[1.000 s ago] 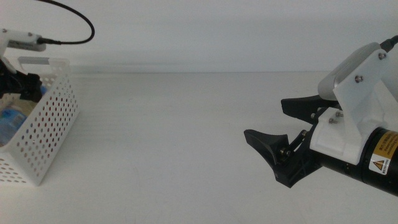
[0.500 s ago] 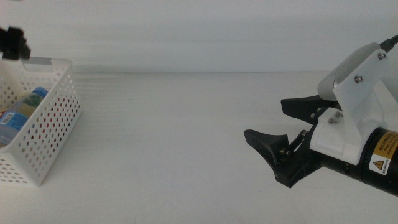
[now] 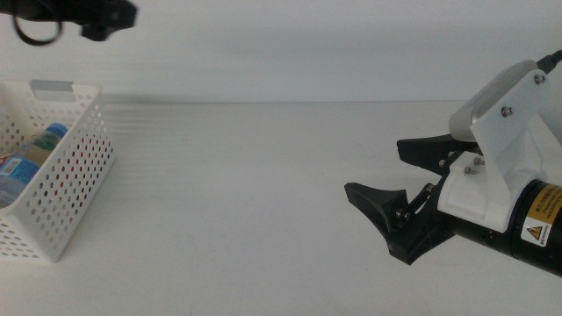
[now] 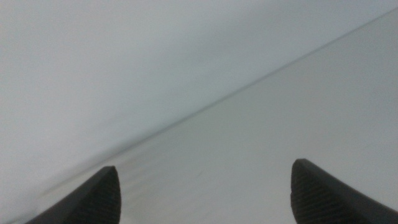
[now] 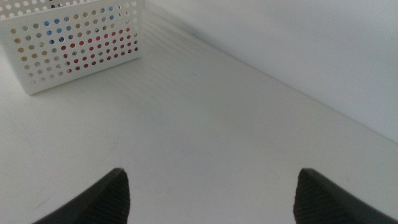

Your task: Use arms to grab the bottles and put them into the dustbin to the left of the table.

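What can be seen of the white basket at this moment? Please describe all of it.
The basket is a white, plastic-looking rectangular bin with rows of round holes in its walls and a grey handle piece on its far rim. It stands upright on the table at its left edge, partly cut off in the middle view. Inside lies a clear bottle with a blue cap; red and yellow colours show through the holes. No gripper touches it.

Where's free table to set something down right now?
Bare table runs from the basket to the right tool, open and raised at the right. Left tool, open, is raised above the basket. Only the basket is crowded: bottles inside.
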